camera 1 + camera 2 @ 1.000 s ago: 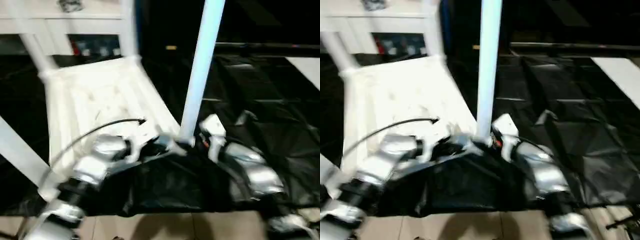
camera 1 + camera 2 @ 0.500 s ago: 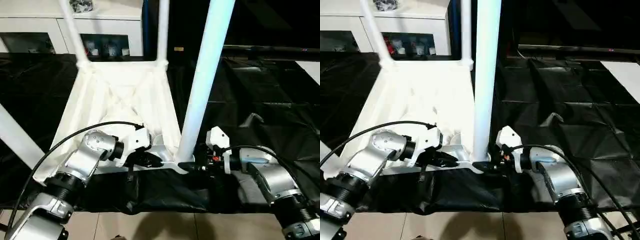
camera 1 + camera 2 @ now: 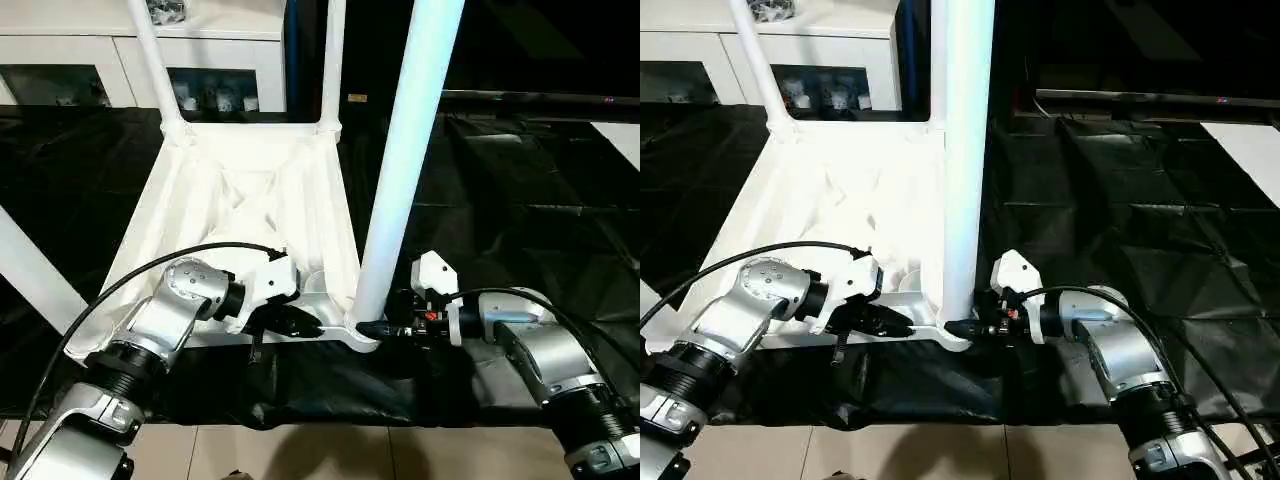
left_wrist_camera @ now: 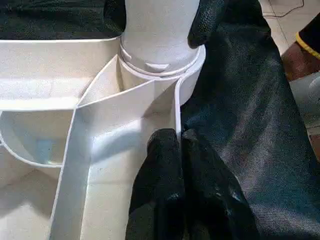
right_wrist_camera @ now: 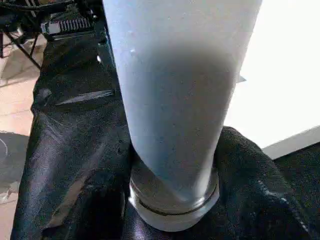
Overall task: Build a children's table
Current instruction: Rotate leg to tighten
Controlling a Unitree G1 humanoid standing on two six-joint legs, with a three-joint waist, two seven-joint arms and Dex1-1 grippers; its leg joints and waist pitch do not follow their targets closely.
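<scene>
The children's table (image 3: 240, 200) lies upside down on a black sheet, ribbed underside up. Its white legs stand in the corner sockets: two at the back (image 3: 155, 60) (image 3: 333, 60), one at the near left (image 3: 30, 270), and one at the near right (image 3: 410, 150). My left gripper (image 3: 305, 322) is shut on the thin front rim (image 4: 176, 107) beside the near-right socket (image 4: 160, 65). My right gripper (image 3: 378, 328) is closed around the base of the near-right leg (image 5: 175, 100), and one black fingertip (image 4: 205, 20) presses against it.
A black sheet (image 3: 520, 200) covers the floor under and to the right of the table. A white cabinet with glass doors (image 3: 80, 40) stands behind. Tiled floor (image 3: 330, 450) shows at the near edge, and a white panel (image 3: 625, 135) lies at the far right.
The head view has swung and steadied. My right gripper's fingers have drawn in around the near-right leg's base. My left gripper has kept its hold on the rim.
</scene>
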